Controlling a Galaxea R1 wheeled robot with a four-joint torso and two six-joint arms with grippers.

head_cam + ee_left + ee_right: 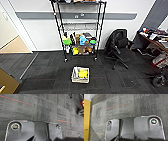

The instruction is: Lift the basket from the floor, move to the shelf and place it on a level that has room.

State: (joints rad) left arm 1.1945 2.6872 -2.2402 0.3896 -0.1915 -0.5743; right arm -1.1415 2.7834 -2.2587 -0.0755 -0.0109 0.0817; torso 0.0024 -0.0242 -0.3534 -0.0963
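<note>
Dark grey carpet (50, 70) covers the room, and the basket (80, 74) sits on it straight ahead of the robot, close in and about centred between where its two arms would reach. Its longer side seems to run away from the robot toward the rack, though the outline is nearly square. Something yellow (83, 73) and some pale items lie inside it. Neither arm looks clearly nearer, so a lift from both sides seems the likely way to take it. Both wrist cameras look down on bare carpet crossed by thin orange lines, with no basket in them. Whether either claw is released or clenched cannot be told.

Nothing lies between the robot and the basket. Just beyond it stands the shelf (100, 30), a black wire rack against the white wall. Its lower tier (79, 41) is crowded with colourful items, while the middle level (80, 24) appears bare. A black office chair (119, 47) stands right of the rack, apart from it, and a cluttered desk (155, 41) lies further right. At the left a doorway opens onto tan flooring (15, 46).
</note>
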